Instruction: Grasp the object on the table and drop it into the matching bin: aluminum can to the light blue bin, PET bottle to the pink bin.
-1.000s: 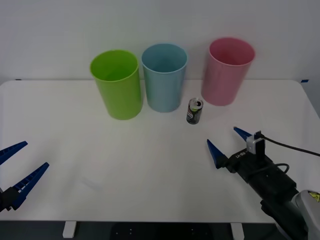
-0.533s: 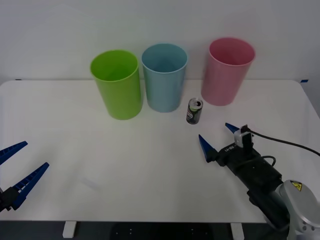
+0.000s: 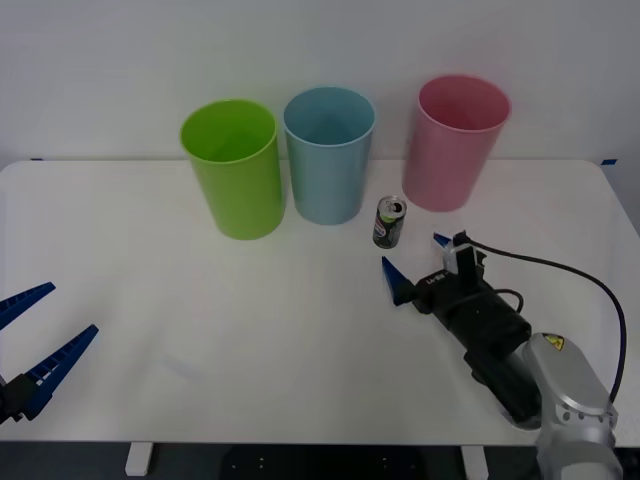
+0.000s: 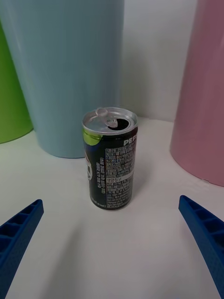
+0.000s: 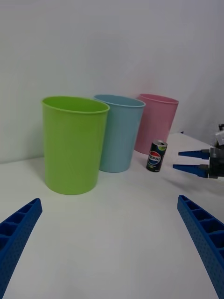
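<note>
Can reading "PEPSI", spread right gripper near

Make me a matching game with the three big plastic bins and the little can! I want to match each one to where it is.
Things:
1. lime green plastic bin
2. light blue plastic bin
3. pink plastic bin
4. small dark drink can

Places:
A. middle of the row
B. robot's right end
C. before the open right gripper
D. robot's left end

Pairs: 1-D, 2-A, 3-B, 4-C
</note>
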Controlling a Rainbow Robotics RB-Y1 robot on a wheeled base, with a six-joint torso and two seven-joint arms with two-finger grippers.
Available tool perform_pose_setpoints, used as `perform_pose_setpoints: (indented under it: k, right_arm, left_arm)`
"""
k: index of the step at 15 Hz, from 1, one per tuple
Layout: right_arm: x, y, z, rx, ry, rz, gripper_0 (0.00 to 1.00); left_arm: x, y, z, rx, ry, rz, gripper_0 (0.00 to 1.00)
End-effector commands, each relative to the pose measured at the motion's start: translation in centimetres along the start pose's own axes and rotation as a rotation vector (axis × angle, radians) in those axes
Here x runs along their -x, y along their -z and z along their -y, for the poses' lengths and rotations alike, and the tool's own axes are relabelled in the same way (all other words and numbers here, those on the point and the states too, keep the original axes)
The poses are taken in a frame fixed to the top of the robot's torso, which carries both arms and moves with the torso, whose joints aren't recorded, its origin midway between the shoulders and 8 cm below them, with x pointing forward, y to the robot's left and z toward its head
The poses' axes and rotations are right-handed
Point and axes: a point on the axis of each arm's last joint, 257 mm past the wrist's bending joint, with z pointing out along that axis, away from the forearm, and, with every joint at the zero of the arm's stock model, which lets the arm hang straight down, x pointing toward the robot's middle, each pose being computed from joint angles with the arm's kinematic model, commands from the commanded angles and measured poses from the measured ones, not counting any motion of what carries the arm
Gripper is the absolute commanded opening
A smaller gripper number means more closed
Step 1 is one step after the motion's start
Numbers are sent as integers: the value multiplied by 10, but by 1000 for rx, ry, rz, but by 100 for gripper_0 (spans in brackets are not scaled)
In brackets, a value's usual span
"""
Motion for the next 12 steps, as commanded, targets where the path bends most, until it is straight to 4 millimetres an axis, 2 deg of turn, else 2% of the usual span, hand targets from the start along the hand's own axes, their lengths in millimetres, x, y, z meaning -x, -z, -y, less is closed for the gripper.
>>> perform_pose_setpoints:
  k: [1, 12]
  right_arm:
    - [-1, -18, -3, 5, -4, -17, 100]
    - [3, -69, -4, 2, -7, -71, 100]
  left_arm:
    - [0, 0, 0, 0, 0, 0, 100]
    - [0, 0, 0, 0, 0, 0, 100]
